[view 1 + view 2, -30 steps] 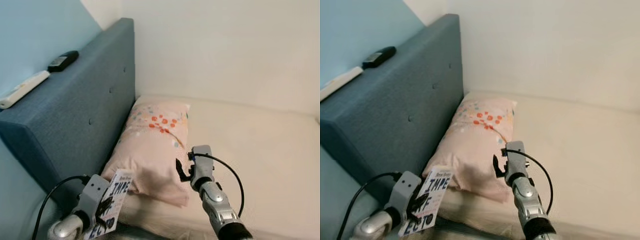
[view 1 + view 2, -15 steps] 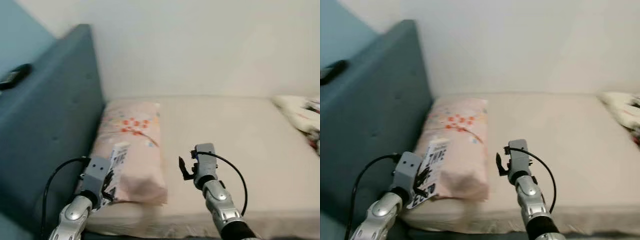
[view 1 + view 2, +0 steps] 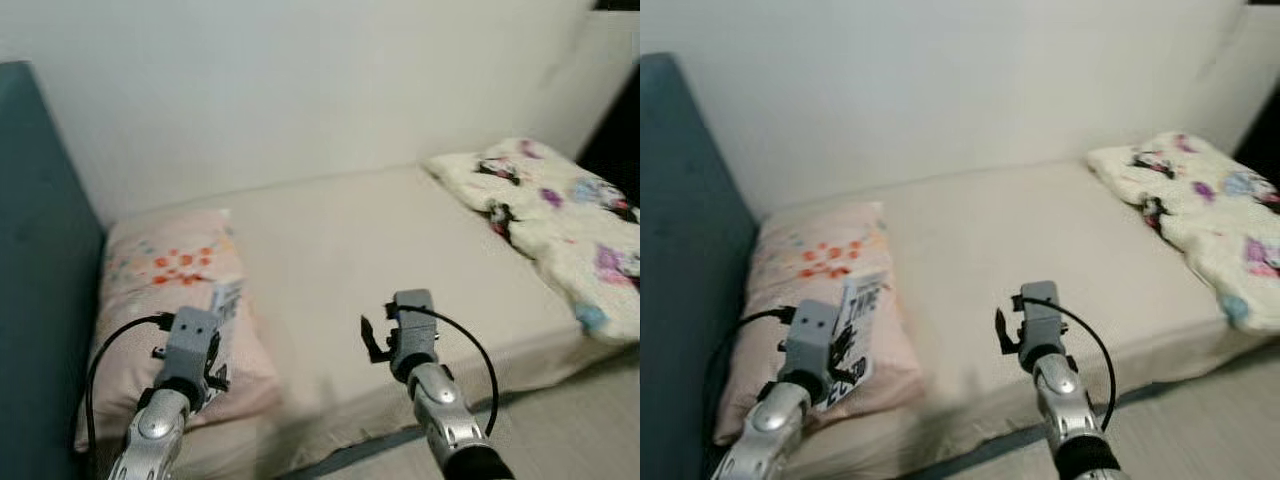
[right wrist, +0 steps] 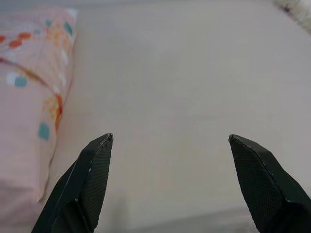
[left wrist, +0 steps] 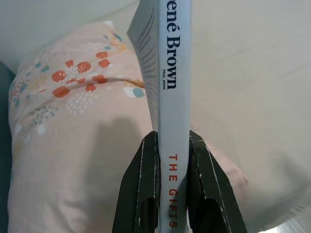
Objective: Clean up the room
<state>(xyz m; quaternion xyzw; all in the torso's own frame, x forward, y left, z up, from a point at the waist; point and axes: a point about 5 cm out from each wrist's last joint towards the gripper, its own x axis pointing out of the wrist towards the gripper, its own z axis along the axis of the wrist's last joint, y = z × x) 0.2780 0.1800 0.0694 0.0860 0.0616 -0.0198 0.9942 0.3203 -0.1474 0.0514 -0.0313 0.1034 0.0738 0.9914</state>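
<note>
So there's one book (image 5: 172,111), one pillow (image 3: 165,300), one blanket (image 3: 545,215), and two grippers. The left gripper (image 5: 171,145) is clamped on the book, spine squeezed between its two fingers (image 5: 146,179), so the book stands on edge and sticks out past the fingertips, right above the pillow. The right gripper (image 4: 170,141) is spread wide with nothing in it, hovering over the bare mattress (image 3: 370,240), with the pillow's edge just off to its left finger's side. The book sits well apart from those open jaws. Farther off, the blanket is bunched at the far right end of the bed, and the blue headboard (image 3: 40,250) stands just left of the pillow.
</note>
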